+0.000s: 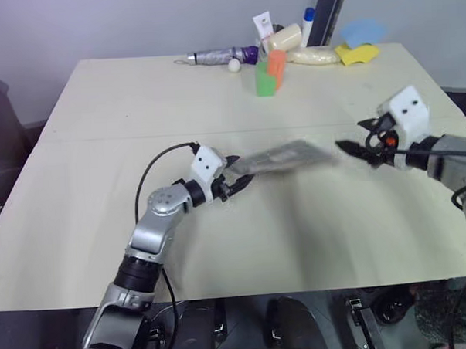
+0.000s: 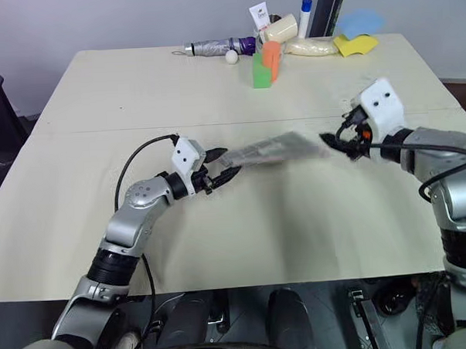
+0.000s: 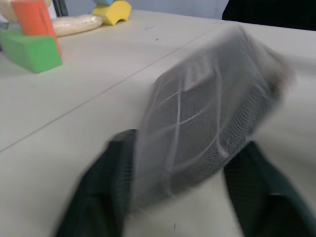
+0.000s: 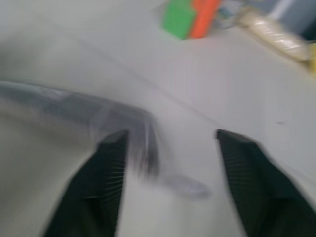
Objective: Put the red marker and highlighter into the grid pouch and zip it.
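We log the flat grey grid-lined fabric pouch [image 1: 282, 158], blurred above the table between our spread-fingered left gripper [image 1: 235, 179] and right gripper [image 1: 354, 150], long axis spanning them, left nearer.

Head stereo pair looks down over table [image 1: 81, 227]; wrist cameras close, both showing grid pouch [image 3: 207, 123].

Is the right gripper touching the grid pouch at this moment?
Apart. In the left eye view, bare table shows between the right gripper and the nearest end of the grid pouch; its fingers stand open.
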### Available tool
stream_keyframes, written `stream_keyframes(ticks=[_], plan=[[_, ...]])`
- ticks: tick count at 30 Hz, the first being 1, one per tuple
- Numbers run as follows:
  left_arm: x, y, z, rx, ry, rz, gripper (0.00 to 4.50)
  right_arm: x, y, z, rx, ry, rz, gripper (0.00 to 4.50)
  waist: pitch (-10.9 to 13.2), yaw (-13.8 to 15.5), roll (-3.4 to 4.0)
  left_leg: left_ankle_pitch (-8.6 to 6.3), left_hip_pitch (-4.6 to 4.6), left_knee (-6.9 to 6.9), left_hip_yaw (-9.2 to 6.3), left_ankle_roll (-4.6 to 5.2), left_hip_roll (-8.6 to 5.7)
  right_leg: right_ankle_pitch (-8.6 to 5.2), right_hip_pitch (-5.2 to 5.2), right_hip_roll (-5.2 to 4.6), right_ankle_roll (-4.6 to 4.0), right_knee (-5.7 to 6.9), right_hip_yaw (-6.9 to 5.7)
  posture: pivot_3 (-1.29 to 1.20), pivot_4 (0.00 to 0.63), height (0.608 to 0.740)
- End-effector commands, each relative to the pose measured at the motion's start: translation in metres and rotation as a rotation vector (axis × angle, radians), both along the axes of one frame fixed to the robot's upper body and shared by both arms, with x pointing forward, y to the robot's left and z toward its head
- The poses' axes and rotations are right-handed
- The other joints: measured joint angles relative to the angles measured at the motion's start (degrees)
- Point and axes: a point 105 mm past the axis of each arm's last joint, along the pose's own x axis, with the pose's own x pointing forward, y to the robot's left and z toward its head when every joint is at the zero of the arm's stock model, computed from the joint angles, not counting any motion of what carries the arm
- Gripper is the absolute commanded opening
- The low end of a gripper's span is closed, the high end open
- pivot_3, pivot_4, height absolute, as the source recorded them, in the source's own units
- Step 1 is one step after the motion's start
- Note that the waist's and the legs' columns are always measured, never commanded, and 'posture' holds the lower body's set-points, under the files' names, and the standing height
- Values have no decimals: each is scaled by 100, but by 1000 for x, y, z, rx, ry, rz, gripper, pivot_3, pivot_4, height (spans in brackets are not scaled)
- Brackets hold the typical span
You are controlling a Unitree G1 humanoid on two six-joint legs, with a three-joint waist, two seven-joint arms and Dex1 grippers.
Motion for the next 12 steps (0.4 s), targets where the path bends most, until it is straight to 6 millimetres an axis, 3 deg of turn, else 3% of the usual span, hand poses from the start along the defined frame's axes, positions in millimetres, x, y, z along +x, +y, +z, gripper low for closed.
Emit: stream_keyframes(ticks=[1, 7, 12], plan=[[-12, 21, 11, -15, -1, 9, 4490, -16, 2, 2, -66, 5, 70, 4500, 0, -17, 0, 0, 0, 0, -1, -1, 0, 0, 1, 0, 0, -1, 0, 0, 150, 740], [-17, 76, 5, -5, 57, 157, 4490, -16, -11, -5, -52, 2, 46, 4500, 1, -31, 2, 0, 5, -2, -4, -2, 8, 0, -2, 4, -1, 3, 1, 0, 150, 740], [-14, 111, 3, 46, 36, 274, 4490, -13, -2, -9, -9, -24, 94, 4500, 1, -7, 1, 3, 5, -2, -3, -10, 3, 0, 1, 1, -1, 1, 1, 0, 150, 740]])
